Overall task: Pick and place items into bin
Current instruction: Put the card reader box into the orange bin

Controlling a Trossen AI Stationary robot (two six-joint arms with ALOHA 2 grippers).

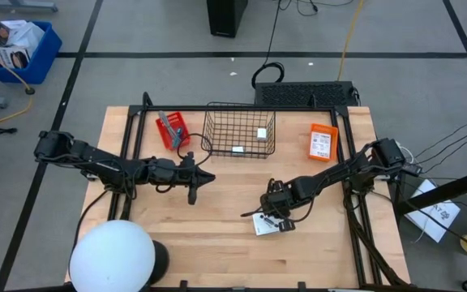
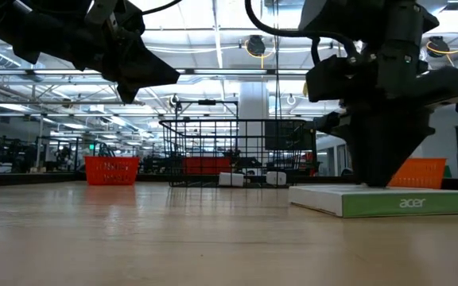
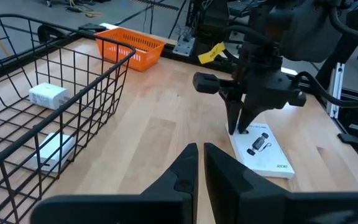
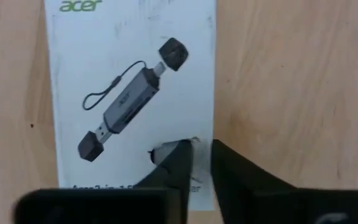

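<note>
Flat white printed packet [image 4: 129, 93] on the wooden table [image 1: 217, 235], toward its front edge, right of the middle: "acer" in green at one short end of the face, above a drawing of a grey USB adapter with a lanyard. Same word, white on the packet's green side strip, reads in the low view [image 2: 384, 202]. Further line of small print on the face, partly covered, not legible.

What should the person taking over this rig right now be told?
Right gripper: fingers pointing down onto the flat white printed Acer box on the wooden table, nearly closed at its edge, not lifted.
Left gripper: idle above the table, fingers shut, empty.
Done: two small white items in the black wire basket.
Left: the box; items in the orange tray and red tray.
</note>
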